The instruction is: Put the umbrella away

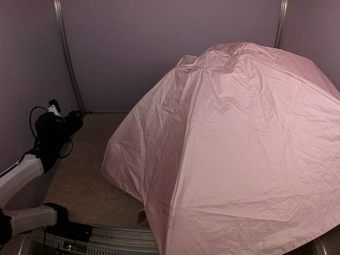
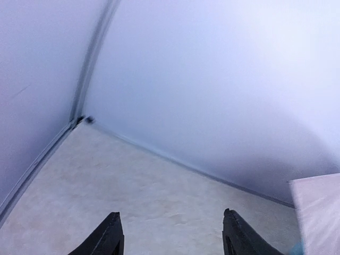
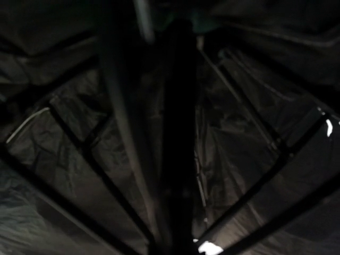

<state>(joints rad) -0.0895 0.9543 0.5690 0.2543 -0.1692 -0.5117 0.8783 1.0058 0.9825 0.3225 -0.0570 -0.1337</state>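
The umbrella (image 1: pixel 239 149) stands open, and its pale pink canopy fills the right half of the top view and hides my right arm. The right wrist view looks up inside it at black lining (image 3: pixel 69 133), thin ribs and the dark shaft (image 3: pixel 180 133). That shaft rises from the bottom middle, where my right gripper (image 3: pixel 180 247) sits closed round it in deep shadow. My left gripper (image 1: pixel 77 118) hovers at the far left, well clear of the canopy. It is open and empty (image 2: pixel 172 236) above the table, pointing at the back corner, with a pink canopy edge (image 2: pixel 319 212) to its right.
Grey panel walls (image 1: pixel 159 53) close in the back and sides, with a metal post (image 1: pixel 69 58) at the back left corner. Beige tabletop (image 1: pixel 90 170) shows left of the canopy. A metal rail (image 1: pixel 106 239) runs along the near edge.
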